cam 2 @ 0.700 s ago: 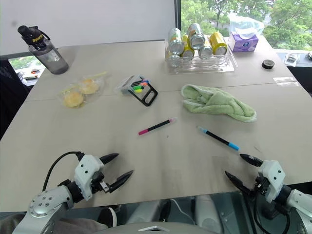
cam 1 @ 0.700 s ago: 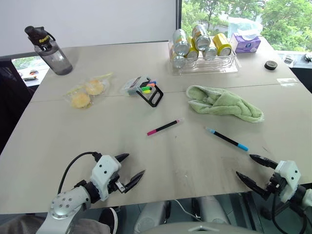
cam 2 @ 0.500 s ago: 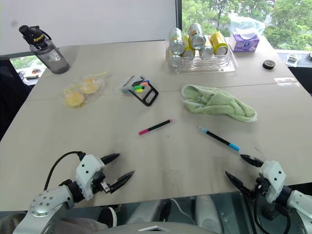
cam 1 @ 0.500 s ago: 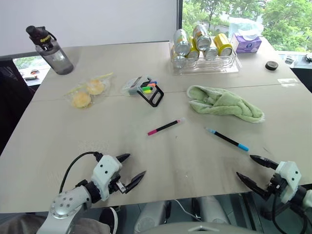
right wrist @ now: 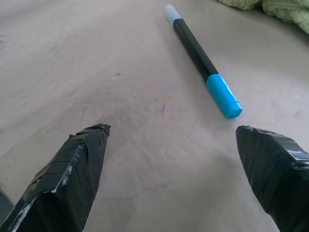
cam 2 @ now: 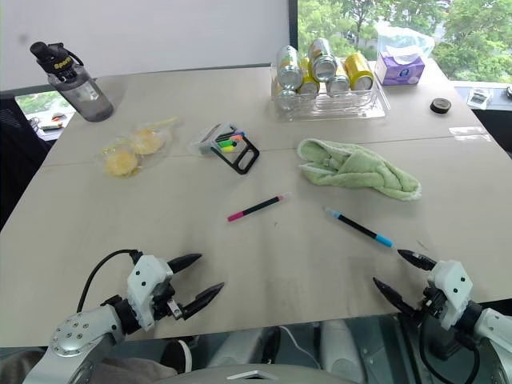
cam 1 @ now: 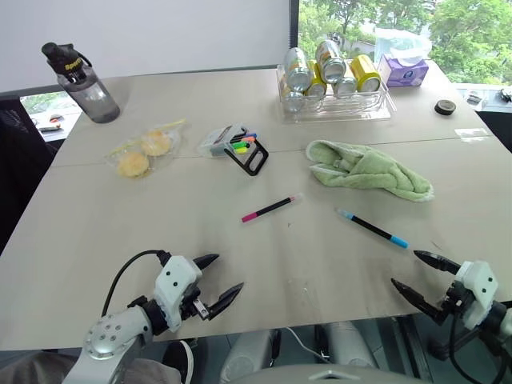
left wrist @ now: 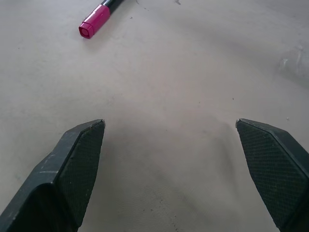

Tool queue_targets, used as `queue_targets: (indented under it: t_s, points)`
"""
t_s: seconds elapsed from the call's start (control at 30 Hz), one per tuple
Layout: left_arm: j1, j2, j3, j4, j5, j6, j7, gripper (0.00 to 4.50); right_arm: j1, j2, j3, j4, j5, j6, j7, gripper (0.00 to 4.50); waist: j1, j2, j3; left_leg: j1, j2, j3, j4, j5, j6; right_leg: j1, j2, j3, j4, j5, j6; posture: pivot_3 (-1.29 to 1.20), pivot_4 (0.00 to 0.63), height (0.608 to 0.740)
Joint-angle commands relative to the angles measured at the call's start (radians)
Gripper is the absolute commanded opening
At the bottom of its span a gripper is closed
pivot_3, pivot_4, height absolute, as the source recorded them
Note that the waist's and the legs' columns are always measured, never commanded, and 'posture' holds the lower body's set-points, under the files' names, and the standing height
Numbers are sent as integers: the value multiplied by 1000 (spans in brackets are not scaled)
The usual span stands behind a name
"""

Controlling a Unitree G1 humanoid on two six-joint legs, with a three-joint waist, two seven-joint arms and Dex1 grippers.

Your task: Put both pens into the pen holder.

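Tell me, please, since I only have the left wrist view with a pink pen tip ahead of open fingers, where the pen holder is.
Observer: The pen holder lies beyond the pink pen, on the far side of it from the left gripper.
Operator: Thank you. Where is the other pen?
Observer: The blue pen lies on the table just ahead of the open right gripper.
Operator: Is anything close to it?
Observer: A green cloth lies just beyond it, apart from it.

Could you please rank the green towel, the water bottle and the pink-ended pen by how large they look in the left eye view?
1. green towel
2. water bottle, though it stands farther away
3. pink-ended pen
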Motion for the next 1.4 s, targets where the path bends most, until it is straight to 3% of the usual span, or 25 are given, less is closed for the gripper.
queue_targets:
  t_s: [0.03, 0.2, 0.4, 0.53, 0.63, 0.8, 0.97, 1.1, 1.3, 1.4]
  points:
    - [4, 1, 12, -24, -11, -21, -2, 4468, -27, -5, -40, -18, 40, 12, -12, 4481, 0, 0, 0, 0, 0, 0, 0, 0, 0, 0, 0, 0, 0, 0, 0, 0, 150, 740]
    - [-72, 35, 99, -24, -86, 28, -12, 4468, -216, -31, -32, -30, 50, 106, -103, 4481, -3, 0, 0, 1, 0, 1, 0, 0, 0, 0, 0, 1, 1, 0, 0, 0, 150, 740]
    - [-275, 176, 171, -71, -253, 178, -81, 4468, -570, -96, 102, 123, -6, 223, -58, 4481, -2, 0, 0, 1, 1, 0, 2, 2, -2, 0, 0, -3, 2, 1, -1, 0, 150, 740]
    - [-443, 282, 214, -78, -398, 316, -104, 4468, -946, -60, 244, 424, -139, 252, -64, 4481, -4, 0, 0, -1, 0, 1, 2, 2, -2, -2, 0, -3, 2, 1, -2, 0, 150, 740]
    - [-522, 321, 231, -81, -455, 378, -90, 4468, -1143, -14, 345, 657, -236, 274, -49, 4481, -27, -1, 1, -6, 0, 2, 1, 1, -2, -10, 0, -2, 3, 2, -2, 0, 150, 740]
    - [-547, 332, 261, -123, -537, 454, -62, 4468, -1297, 51, 417, 924, -335, 258, -64, 4481, -29, -1, 0, -18, 1, 1, 1, 2, -2, -21, 0, -3, 2, 2, -3, 0, 150, 740]
    - [-524, 327, 277, -158, -561, 482, -36, 4468, -1338, 75, 420, 1011, -357, 285, -70, 4481, -34, -2, -1, -21, 0, 2, 2, 2, -2, -25, -1, -3, 2, 2, -3, 0, 150, 740]
    - [-514, 321, 281, -164, -578, 490, -27, 4500, -1333, 71, 403, 1014, -346, 285, -66, 2918, -30, -2, -1, -19, 0, 3, 3, 2, -3, -24, -1, -2, 7, 3, -3, 0, 150, 740]
    - [-548, 324, 249, -131, -574, 484, -42, 4500, -1290, 42, 357, 942, -319, 319, -66, 170, -24, -2, -1, -14, 0, 2, 4, 3, -4, -20, -1, -3, 11, 3, -5, 0, 150, 740]
    - [-592, 323, 222, -108, -570, 482, -53, 4500, -1248, 2, 295, 834, -267, 386, -58, 118, -18, -2, -1, -15, 0, 1, 4, 3, -4, -20, -1, -4, 11, 3, -5, 0, 150, 740]
